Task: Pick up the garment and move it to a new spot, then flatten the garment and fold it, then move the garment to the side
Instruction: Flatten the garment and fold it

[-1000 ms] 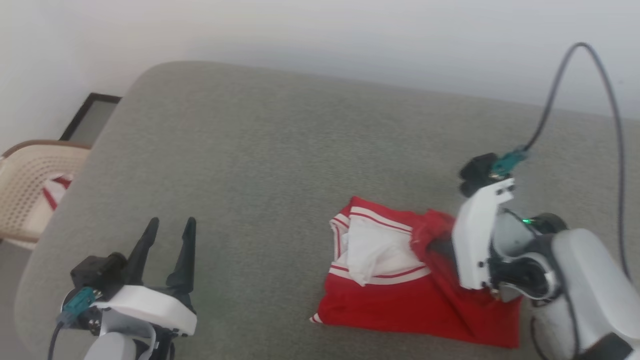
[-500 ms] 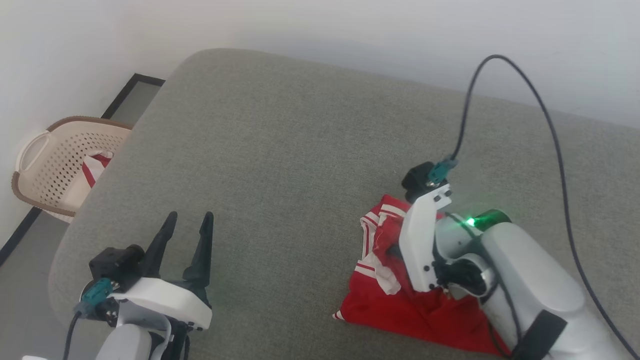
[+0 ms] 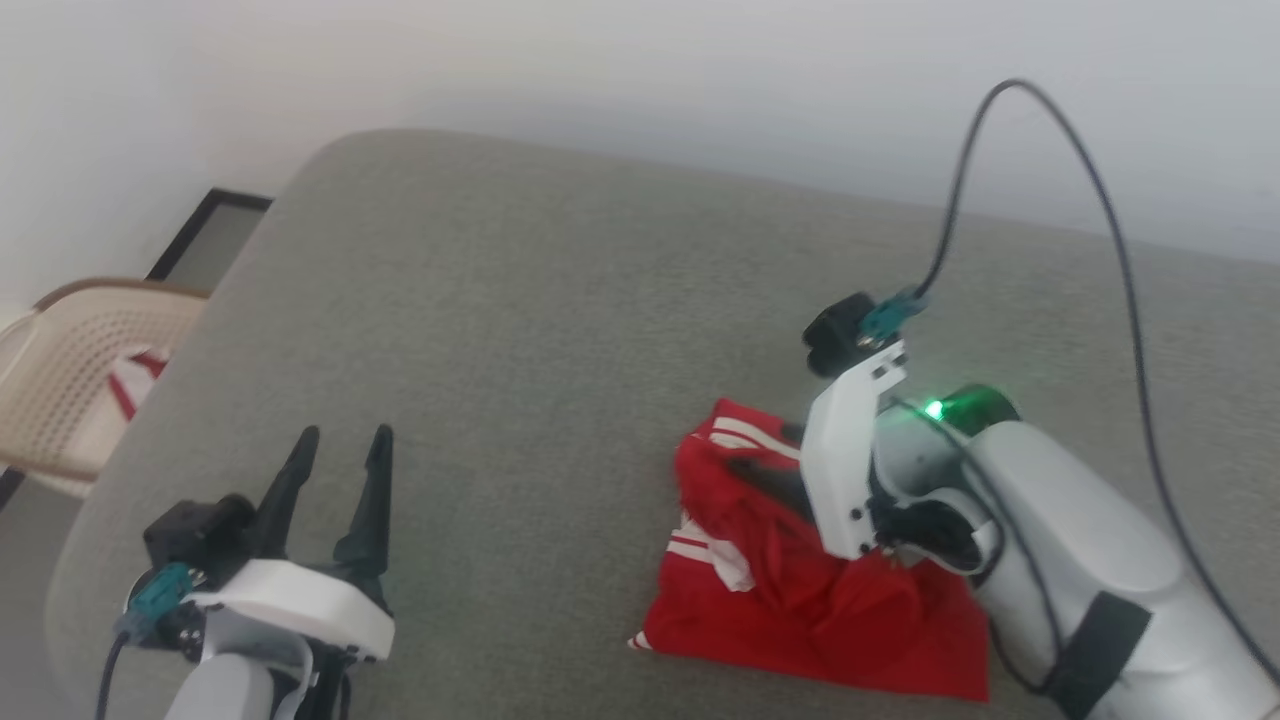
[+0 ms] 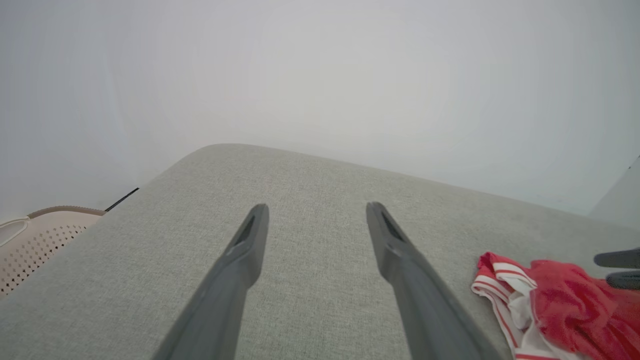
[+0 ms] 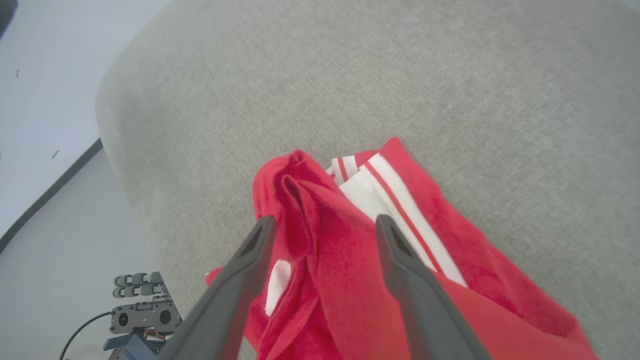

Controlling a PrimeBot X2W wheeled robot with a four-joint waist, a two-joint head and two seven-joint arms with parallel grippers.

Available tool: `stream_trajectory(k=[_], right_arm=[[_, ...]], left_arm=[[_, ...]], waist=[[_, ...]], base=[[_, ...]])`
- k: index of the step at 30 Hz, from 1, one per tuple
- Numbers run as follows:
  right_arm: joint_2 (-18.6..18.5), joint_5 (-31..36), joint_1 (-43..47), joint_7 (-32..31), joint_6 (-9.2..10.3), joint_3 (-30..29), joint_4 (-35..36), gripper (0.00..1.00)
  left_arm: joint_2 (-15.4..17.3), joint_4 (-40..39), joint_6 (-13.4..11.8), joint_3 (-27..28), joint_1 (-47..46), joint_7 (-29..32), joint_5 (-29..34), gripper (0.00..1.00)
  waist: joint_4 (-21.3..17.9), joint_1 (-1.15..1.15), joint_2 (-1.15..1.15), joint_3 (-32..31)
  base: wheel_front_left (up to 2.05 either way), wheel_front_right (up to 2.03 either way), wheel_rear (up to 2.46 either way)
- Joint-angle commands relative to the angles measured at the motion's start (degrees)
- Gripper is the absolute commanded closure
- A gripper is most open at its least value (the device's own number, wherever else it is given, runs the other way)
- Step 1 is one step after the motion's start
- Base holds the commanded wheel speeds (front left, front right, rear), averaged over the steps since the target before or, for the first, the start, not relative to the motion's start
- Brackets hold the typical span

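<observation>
The garment [image 3: 800, 620], red with white striped trim, lies bunched on the grey cushion [image 3: 560, 300] at the right. A red fold covers most of its white part. My right gripper [image 3: 748, 468] hovers over the fold, open, with its fingers straddling the cloth in the right wrist view [image 5: 324, 221] and gripping nothing. The garment [image 5: 345, 260] fills the lower middle there. My left gripper [image 3: 343, 435] stands open at the lower left, well apart from the garment [image 4: 560, 300], with nothing between its fingers [image 4: 316, 207].
A beige perforated basket [image 3: 60, 400] holding a red-and-white cloth [image 3: 130, 385] stands on the floor left of the cushion. A dark cable [image 3: 1000, 95] arcs above my right arm. The wall runs behind the cushion. Wide bare cushion lies between the two grippers.
My right gripper dragged a red fold leftward over the white sleeve, then opened and let it go. The head camera shifted meanwhile. The left gripper stayed open and still.
</observation>
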State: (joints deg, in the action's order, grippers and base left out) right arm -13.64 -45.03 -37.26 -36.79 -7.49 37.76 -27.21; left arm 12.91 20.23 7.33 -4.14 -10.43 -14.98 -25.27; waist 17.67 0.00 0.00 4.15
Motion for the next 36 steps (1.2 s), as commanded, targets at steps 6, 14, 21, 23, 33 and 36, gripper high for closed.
stream_trajectory(k=[6, 14, 21, 23, 33, 36], right_arm=[[-5.0, -0.8, -0.2, 5.1, 0.00, -1.1, 4.5, 0.00], [-9.8, 2.0, 3.5, 15.6, 0.00, -6.5, 8.6, 0.00], [-12.7, 6.0, 10.2, 27.2, 0.00, -14.5, 10.7, 0.00], [-12.9, 7.2, 12.3, 29.2, 0.00, -16.3, 10.7, 0.00], [-12.4, 13.4, 21.4, 39.6, 0.00, -26.3, 10.5, 0.00], [-11.5, 14.9, 24.3, 41.9, 0.00, -29.1, 10.4, 0.00]], left_arm=[[0.6, -1.0, 0.1, 1.4, 1.9, -0.3, 0.6, 0.00], [2.1, -1.7, 0.2, 3.3, 4.2, -0.3, 0.4, 0.00], [2.6, -3.0, 0.1, 5.3, 6.6, -0.3, 1.5, 0.00], [2.9, -3.1, 0.1, 5.9, 7.2, -0.3, 1.9, 0.00], [2.8, -4.3, 0.2, 8.5, 10.0, -0.3, 3.1, 0.00], [2.6, -4.6, 0.2, 9.1, 10.7, -0.3, 3.5, 0.00]], waist=[[-3.6, 0.00, 0.00, -2.0], [-8.3, 0.00, 0.00, -3.7], [-12.8, 0.00, 0.00, -5.1], [-14.0, 0.00, 0.00, -5.3], [-17.8, 0.00, 0.00, -6.1], [-18.4, 0.00, 0.00, -6.3]], base=[[0.00, 0.00, 0.00], [0.00, 0.00, 0.00], [0.00, 0.00, 0.00], [0.00, 0.00, 0.00], [0.00, 0.00, 0.00], [0.00, 0.00, 0.00]])
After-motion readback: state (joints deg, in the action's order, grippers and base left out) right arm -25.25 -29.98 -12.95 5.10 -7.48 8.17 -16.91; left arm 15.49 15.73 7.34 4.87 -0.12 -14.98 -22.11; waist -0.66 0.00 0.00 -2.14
